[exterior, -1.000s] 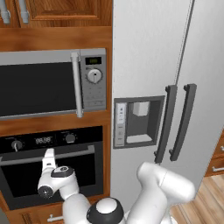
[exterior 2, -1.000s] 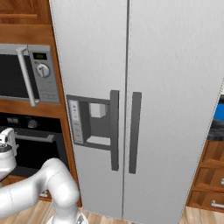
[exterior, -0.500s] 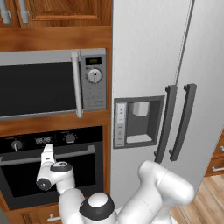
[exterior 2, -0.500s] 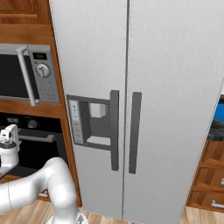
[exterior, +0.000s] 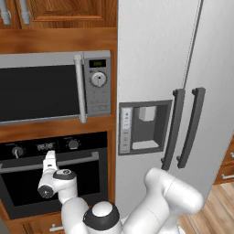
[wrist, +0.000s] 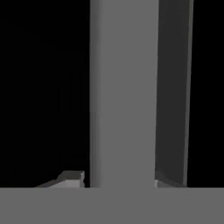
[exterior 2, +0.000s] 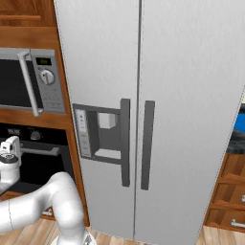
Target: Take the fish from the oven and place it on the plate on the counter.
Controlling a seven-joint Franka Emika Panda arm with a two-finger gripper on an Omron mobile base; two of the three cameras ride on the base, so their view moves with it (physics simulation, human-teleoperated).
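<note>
The black oven [exterior: 55, 183] sits under the microwave with its door closed, so the fish inside is hidden. My gripper [exterior: 49, 157] is at the middle of the oven's silver bar handle [exterior: 77, 160]; from the right side the gripper [exterior 2: 12, 142] shows at the frame's left edge against the handle [exterior 2: 48, 150]. In the hand view the handle [wrist: 124, 96] runs between my fingertips [wrist: 72, 177], which press close on both its sides. A bright blue patch [exterior 2: 240, 123] shows at the far right; I cannot tell whether it is the plate.
The silver microwave [exterior: 50, 89] hangs above the oven in a wooden surround. A tall steel fridge [exterior: 173, 91] with two dark handles and a dispenser stands to the right. Wooden drawers [exterior 2: 232, 191] lie beyond it, and wooden floor below.
The fingers have closed in on the oven handle. The hand has nudged slightly up towards the door, and the arm's elbow has sunk lower in the left base view.
</note>
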